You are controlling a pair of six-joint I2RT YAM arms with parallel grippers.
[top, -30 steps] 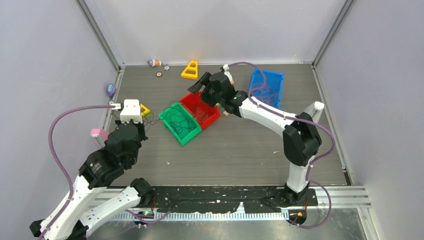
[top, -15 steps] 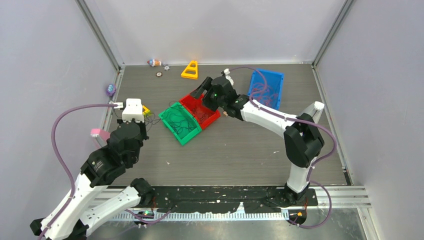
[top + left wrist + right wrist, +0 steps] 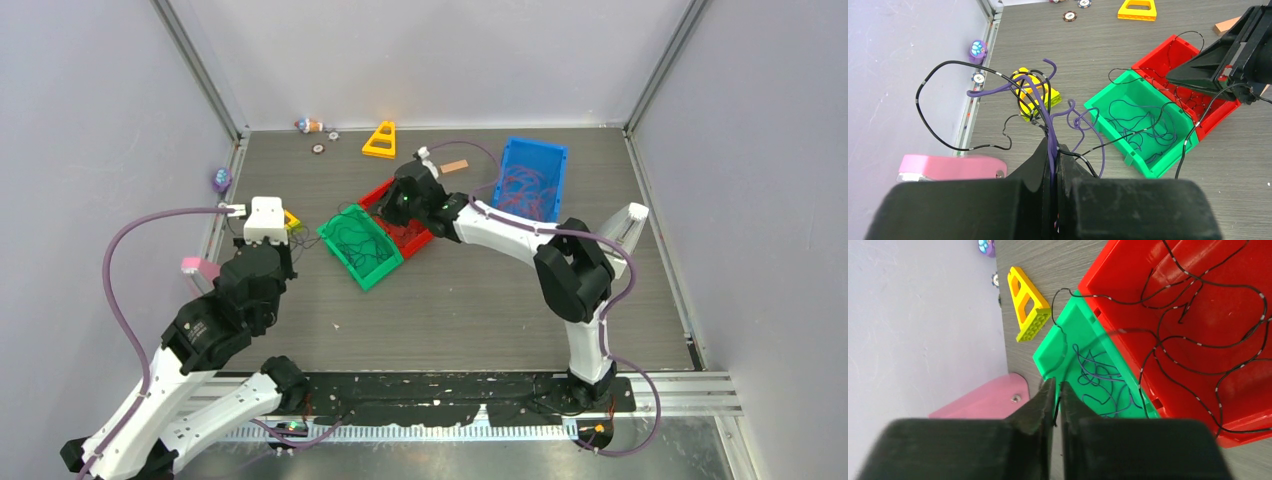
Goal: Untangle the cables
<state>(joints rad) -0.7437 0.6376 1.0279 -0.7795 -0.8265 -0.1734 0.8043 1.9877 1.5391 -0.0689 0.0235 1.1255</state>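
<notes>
since a second ago our right gripper (image 3: 402, 196) has swung toward 9 o'clock and sunk low over the red bin (image 3: 428, 237), uncovering a tan block (image 3: 455, 166) behind it; our left arm has hardly stirred. the right fingers are pressed almost together on one thin black cable (image 3: 1197, 125), which we judge is being drawn clear of the knot. our left gripper (image 3: 1054, 150), at 9 o'clock on the table, is clamped on the tangle (image 3: 1050, 131) of purple and black cables just beside the green bin (image 3: 1148, 167), likely as an anchor while strands are pulled free. orange-red cables lie in the blue bin (image 3: 540, 145) at 1 o'clock.
</notes>
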